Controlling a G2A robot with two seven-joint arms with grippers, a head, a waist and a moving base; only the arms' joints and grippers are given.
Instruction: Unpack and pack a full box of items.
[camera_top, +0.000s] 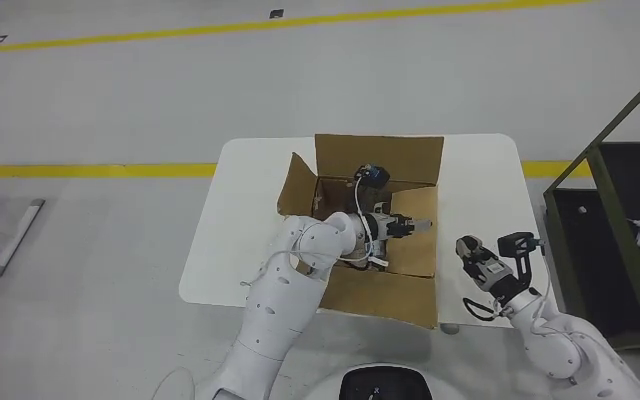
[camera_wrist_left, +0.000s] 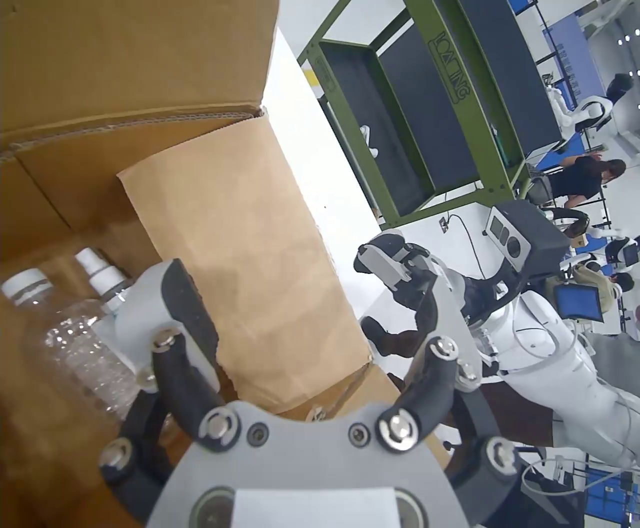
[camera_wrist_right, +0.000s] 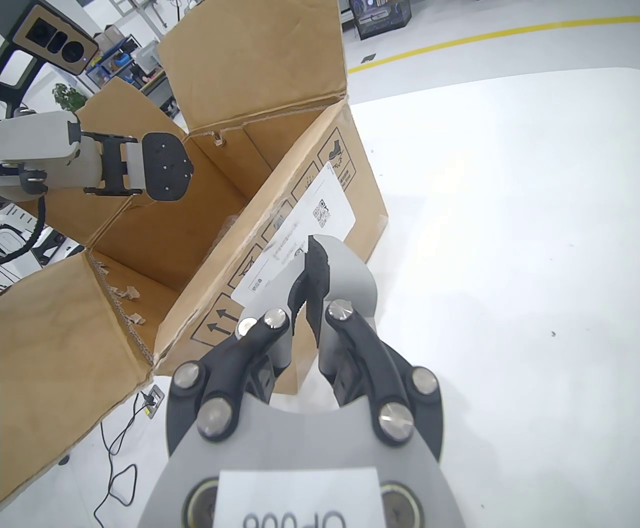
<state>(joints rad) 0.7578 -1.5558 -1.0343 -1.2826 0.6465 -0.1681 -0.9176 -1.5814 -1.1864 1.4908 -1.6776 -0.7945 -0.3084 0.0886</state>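
My left gripper (camera_top: 418, 226) hangs over the open cardboard box (camera_top: 380, 155) on the white table (camera_top: 480, 170), fingers spread wide & holding nothing. My right gripper (camera_wrist_right: 312, 265) sits low just beside the box's outer wall, pads pressed together & empty, and as far as I can tell it isn't touching the cardboard. Likely trouble from here: w/ the left fingers this far apart, one could snag the side flap (camera_wrist_left: 240, 250) standing right next to them on the way down, bending it or dragging the box. Nothing braces the box, and it sits close to the table's near edge, so a snag or a tight pull could slide or tip it. The bottles look thin & crinkly, so a hard squeeze may crush one and a light squeeze may let it slip. They also lie close together, so closing on one could knock the other aside. Contents, from the left wrist: a clear plastic bottle (camera_wrist_left: 65, 325) w/ a white cap & beside it a spray bottle (camera_wrist_left: 102, 275) w/ a white nozzle, both lying on their sides near an inner wall, lower in the box than my left gripper. From the right wrist, a bit of crinkled clear plastic (camera_wrist_right: 230, 225) shows deeper inside. Walls & flaps hide the rest of the interior, so I can't say how full it is.
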